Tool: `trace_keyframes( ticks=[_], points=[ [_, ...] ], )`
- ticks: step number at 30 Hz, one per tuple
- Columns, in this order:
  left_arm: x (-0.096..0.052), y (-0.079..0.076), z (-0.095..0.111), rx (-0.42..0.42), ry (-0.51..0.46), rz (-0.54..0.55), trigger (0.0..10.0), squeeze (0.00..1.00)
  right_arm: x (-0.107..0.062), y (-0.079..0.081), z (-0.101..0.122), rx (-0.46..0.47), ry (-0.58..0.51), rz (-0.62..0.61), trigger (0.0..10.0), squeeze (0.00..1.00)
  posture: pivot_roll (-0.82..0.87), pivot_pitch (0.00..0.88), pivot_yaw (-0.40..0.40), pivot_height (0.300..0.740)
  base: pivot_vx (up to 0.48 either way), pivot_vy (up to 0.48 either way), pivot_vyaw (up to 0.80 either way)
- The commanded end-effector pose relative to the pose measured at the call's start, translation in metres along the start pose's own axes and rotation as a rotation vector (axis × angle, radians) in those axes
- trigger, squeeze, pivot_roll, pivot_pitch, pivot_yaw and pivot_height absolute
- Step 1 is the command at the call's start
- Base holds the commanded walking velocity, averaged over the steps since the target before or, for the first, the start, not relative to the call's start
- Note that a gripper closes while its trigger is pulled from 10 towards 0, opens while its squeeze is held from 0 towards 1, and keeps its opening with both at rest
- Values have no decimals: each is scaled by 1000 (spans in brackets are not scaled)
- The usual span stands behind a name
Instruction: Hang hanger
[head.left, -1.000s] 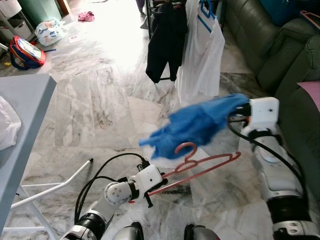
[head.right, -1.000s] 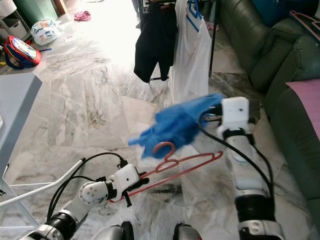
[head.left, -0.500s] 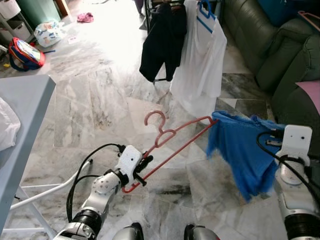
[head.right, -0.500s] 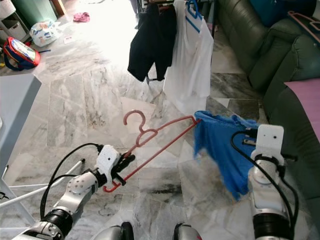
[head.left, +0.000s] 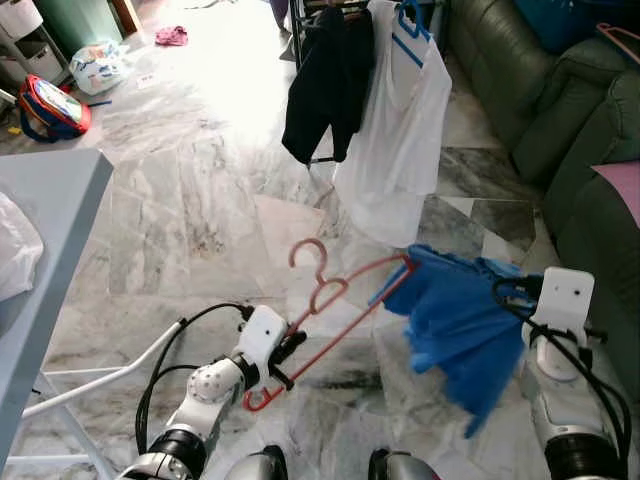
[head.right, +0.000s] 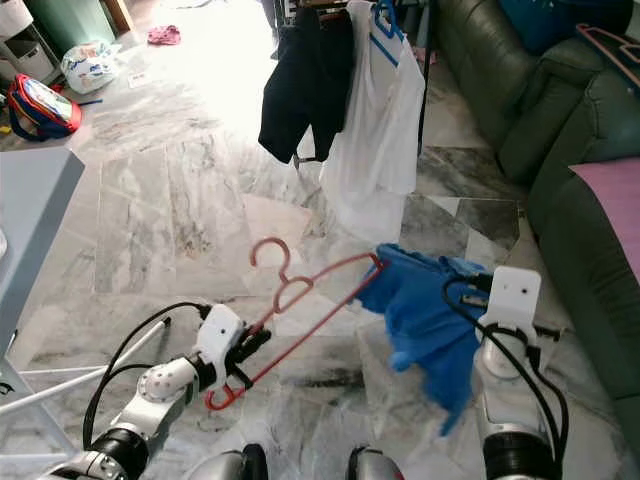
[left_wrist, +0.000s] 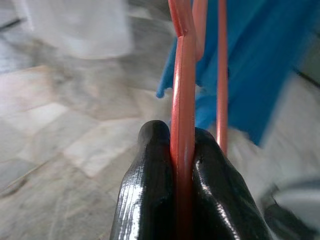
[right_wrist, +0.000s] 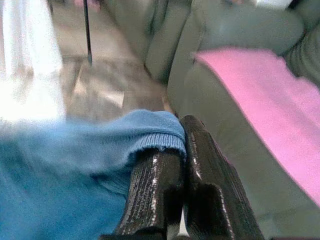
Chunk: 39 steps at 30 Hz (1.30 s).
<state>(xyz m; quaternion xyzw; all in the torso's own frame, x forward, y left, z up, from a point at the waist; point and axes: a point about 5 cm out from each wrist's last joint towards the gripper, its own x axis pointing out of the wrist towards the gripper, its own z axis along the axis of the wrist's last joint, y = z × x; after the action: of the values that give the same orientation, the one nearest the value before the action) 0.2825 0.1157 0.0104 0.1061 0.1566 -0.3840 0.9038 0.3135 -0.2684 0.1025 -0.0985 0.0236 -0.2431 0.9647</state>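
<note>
Over the marble floor (head.left: 180, 220), my left gripper (left_wrist: 182, 150) pinched the red hanger (head.left: 340, 310) while my right gripper (right_wrist: 182, 150), clamping the blue shirt (head.left: 455, 330), held it behind the hanger's tip, leaving hanging undone.

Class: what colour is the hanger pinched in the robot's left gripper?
The hanger is salmon red, clearest in the left wrist view.
</note>
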Motion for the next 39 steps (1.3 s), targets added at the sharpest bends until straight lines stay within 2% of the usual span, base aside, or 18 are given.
trace_keyframes(
  ticks=[1,9,14,16,17,20,21,22,23,25,26,28,29,30,32,33,35,39],
  points=[
    [-3,-4,-4,78,44,-83,4118,0,15,-1,35,43,-125,-11,0,0,-52,170,44,740,0,0,0],
    [-2,0,3,127,31,-117,4706,0,31,0,71,60,-204,-73,0,0,-49,173,44,740,0,0,0],
    [-4,3,10,97,-20,-152,4471,0,32,1,59,-19,-163,-147,0,0,-46,173,41,740,0,0,0],
    [-5,1,10,78,-27,-209,4157,0,32,1,55,-57,-152,-189,0,0,-48,177,42,740,0,0,0],
    [-6,-1,7,97,7,-240,4745,0,32,5,57,-53,-155,-173,0,0,-48,179,43,740,0,0,0],
    [-7,-3,4,134,39,-251,4824,0,32,11,60,-32,-167,-140,0,0,-49,181,45,740,0,0,0],
    [-6,-4,3,148,46,-259,5294,0,31,17,62,-1,-167,-102,0,0,-50,182,45,740,0,0,0],
    [-5,-8,3,151,46,-273,6549,0,29,36,68,70,-176,20,0,0,-56,189,46,740,0,0,0],
    [-5,-8,3,151,46,-273,6549,0,29,36,68,70,-176,20,0,0,-56,189,46,740,0,0,0],
    [0,-15,5,156,33,-302,6902,0,24,64,77,148,-191,143,0,0,-56,192,46,740,0,0,0],
    [0,-15,5,156,33,-302,6902,0,24,64,77,148,-191,143,0,0,-56,192,46,740,0,0,0],
    [3,-19,9,157,18,-320,7216,0,21,78,85,217,-192,180,0,0,-53,192,44,740,0,0,0],
    [4,-21,10,158,14,-322,8392,0,21,82,87,289,-169,196,0,0,-50,191,41,740,0,0,0],
    [5,-22,10,158,12,-323,8392,0,21,85,89,340,-152,207,0,0,-50,191,41,740,0,0,0],
    [6,-23,11,161,6,-329,9765,0,21,90,94,382,-138,223,0,0,-50,192,41,740,0,0,0],
    [7,-25,12,161,4,-331,10000,0,21,94,97,384,-138,230,0,0,-49,192,40,740,0,0,0],
    [8,-26,12,163,3,-331,10000,0,20,101,99,454,-94,254,0,0,-51,193,39,740,0,0,0],
    [10,-28,12,168,9,-319,10000,0,14,113,100,497,-59,346,0,0,-51,193,39,740,0,0,0]
  ],
)
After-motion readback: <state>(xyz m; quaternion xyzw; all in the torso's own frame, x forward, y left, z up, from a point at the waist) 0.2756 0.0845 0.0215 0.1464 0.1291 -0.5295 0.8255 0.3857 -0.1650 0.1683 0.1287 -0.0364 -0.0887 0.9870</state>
